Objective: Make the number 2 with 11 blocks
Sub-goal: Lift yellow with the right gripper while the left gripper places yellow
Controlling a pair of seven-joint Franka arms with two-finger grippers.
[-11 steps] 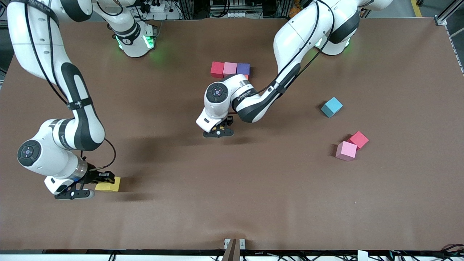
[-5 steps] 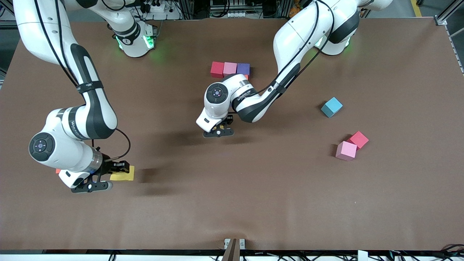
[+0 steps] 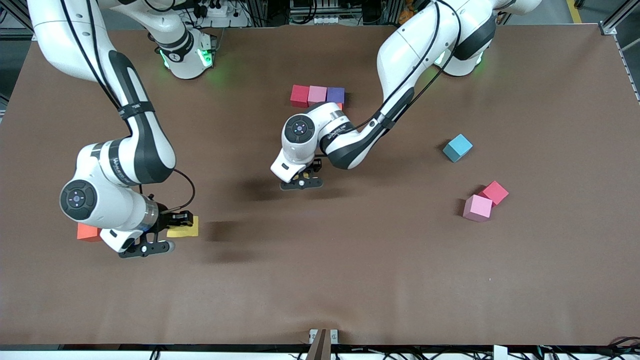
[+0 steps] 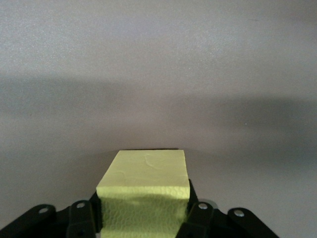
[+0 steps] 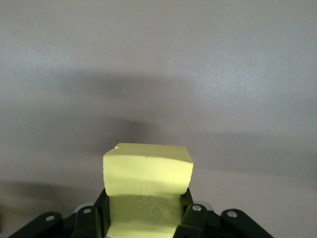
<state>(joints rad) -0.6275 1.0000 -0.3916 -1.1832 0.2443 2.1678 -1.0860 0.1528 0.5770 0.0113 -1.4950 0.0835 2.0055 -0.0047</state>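
Note:
A red block (image 3: 299, 95), a pink block (image 3: 317, 94) and a purple block (image 3: 335, 94) stand in a row near the arms' bases, with an orange sliver (image 3: 340, 105) showing beside the left arm. My left gripper (image 3: 301, 182) is low over the table, nearer the camera than that row. Its fingers lie against the sides of a yellow block (image 4: 143, 191), without pinching the foam. My right gripper (image 3: 175, 230) is shut on another yellow block (image 3: 184, 226), squeezed between its fingers (image 5: 190, 218), over the table toward the right arm's end.
An orange block (image 3: 87, 232) lies on the table beside the right hand. Toward the left arm's end lie a light blue block (image 3: 457, 148), a reddish block (image 3: 495, 192) and a pink block (image 3: 477, 208) touching it. The brown mat (image 3: 350, 280) covers the table.
The right arm has carried its yellow block toward the table's middle, uncovering the orange block. The left arm has stayed in place.

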